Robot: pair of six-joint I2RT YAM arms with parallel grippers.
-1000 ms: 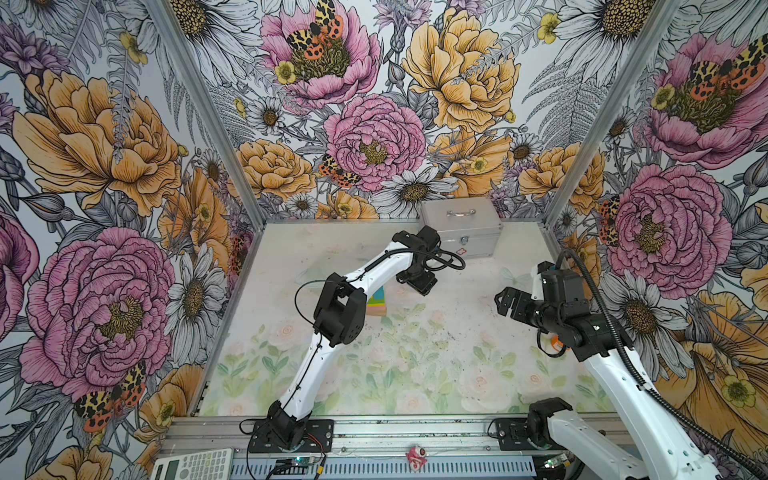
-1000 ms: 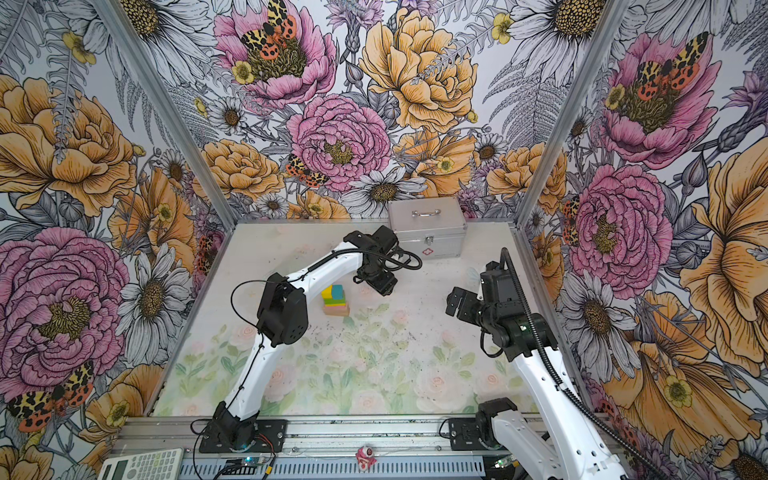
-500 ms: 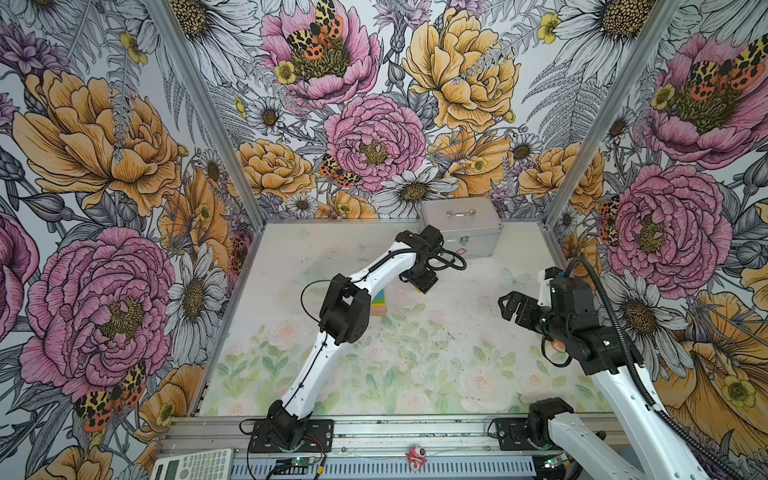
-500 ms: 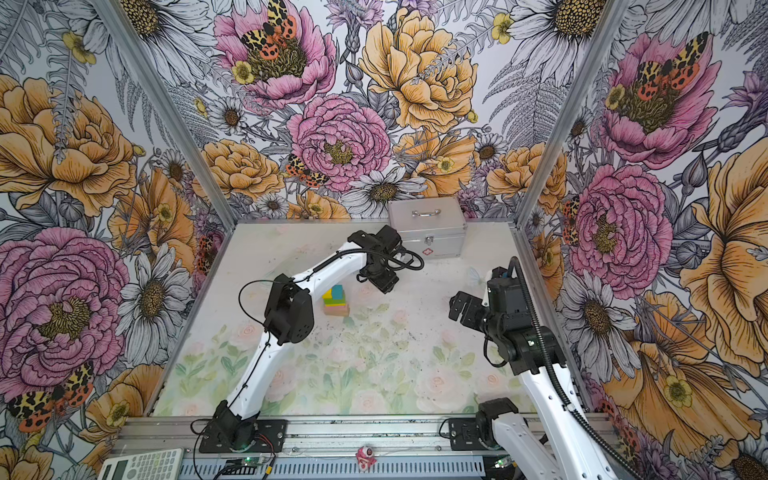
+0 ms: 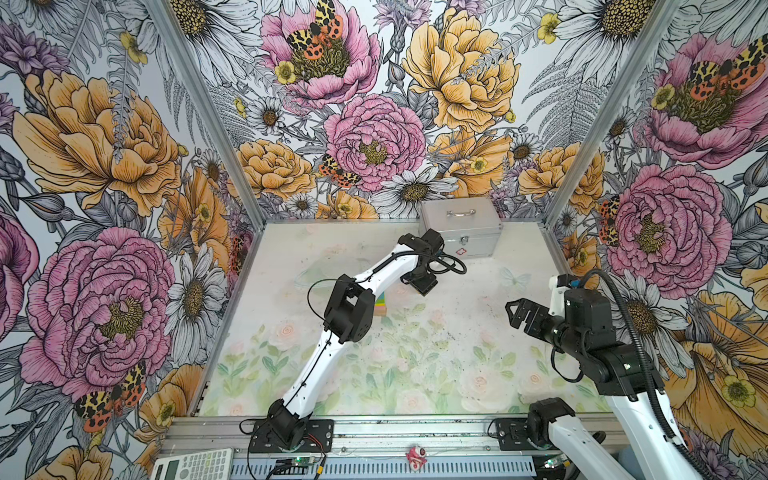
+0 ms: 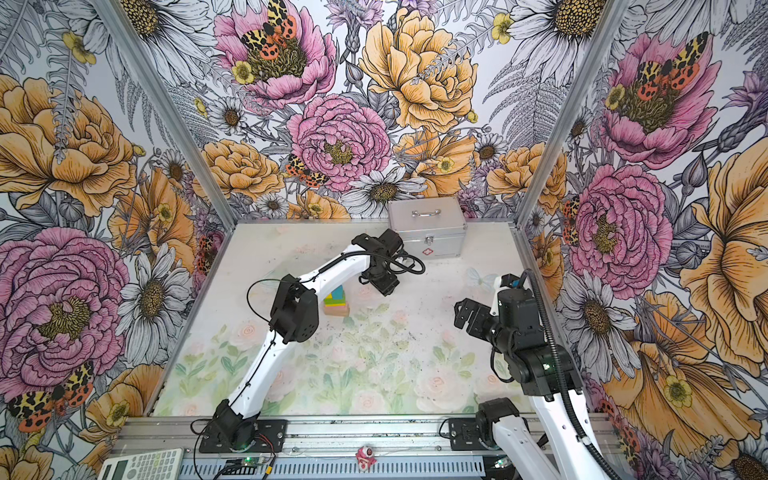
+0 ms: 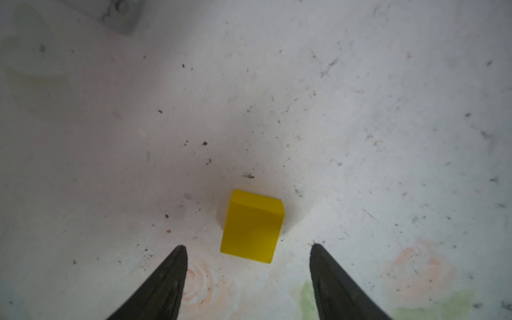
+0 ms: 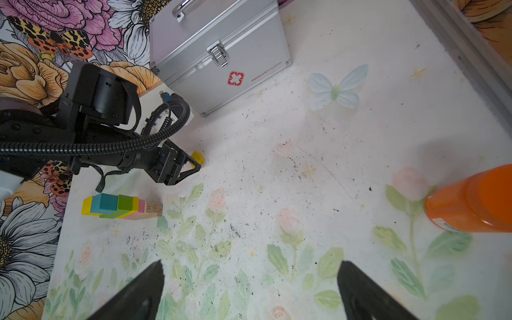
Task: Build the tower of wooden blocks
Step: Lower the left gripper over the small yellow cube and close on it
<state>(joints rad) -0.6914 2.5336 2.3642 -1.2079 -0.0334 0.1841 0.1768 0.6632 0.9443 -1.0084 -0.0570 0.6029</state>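
Left end effector point(image 7: 248, 246) hangs low over the white, flower-printed table point(image 6: 374, 374) with its two black fingers spread apart. One small yellow wooden cube point(image 7: 252, 227) sits on the table in the gap just ahead of the fingertips and touches neither of them.

Right end effector point(image 8: 250, 263) is held above the right side of the table, its jaws wide apart with nothing between them.

One tower of wood blocks point(image 8: 122, 207) stands on the table near the loose cube, and the left arm partly covers it in both top views. From the top down, the right wrist view shows one yellow cube beside one teal cube, one green bar with a yellow piece next to it, one pink slab, and plain tan bars as the base. I cannot tell how many tan bars there are.

One silver metal case point(image 5: 461, 228) with a handle stands against the back wall. Its lid is shut and the latch is down, so whatever is inside is hidden. One orange plastic bottle point(image 8: 471, 199) sits on the table to the right.
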